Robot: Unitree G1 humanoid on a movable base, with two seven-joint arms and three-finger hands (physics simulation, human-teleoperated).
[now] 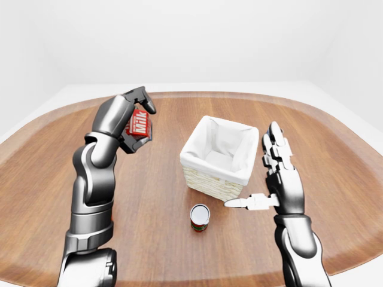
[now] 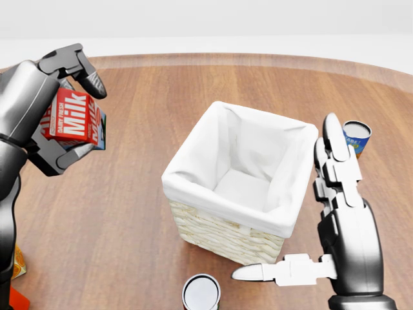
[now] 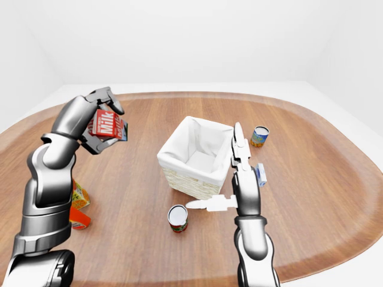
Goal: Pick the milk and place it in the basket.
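I have the milk [image 2: 72, 116] clamped in my left hand [image 2: 61, 113], lifted clear of the tabletop [image 2: 129, 213] and off to the left of the basket [image 2: 240, 187] in the head view. My right hand [image 2: 335, 213] hangs just right of the basket, fingers spread, holding nothing. I judge this the carry step: next I need to swing the carton rightward over the white liner, lower it, then release.

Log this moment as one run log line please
stage: carry | left hand: shut on milk, held above table | basket: empty | right hand: open beside basket
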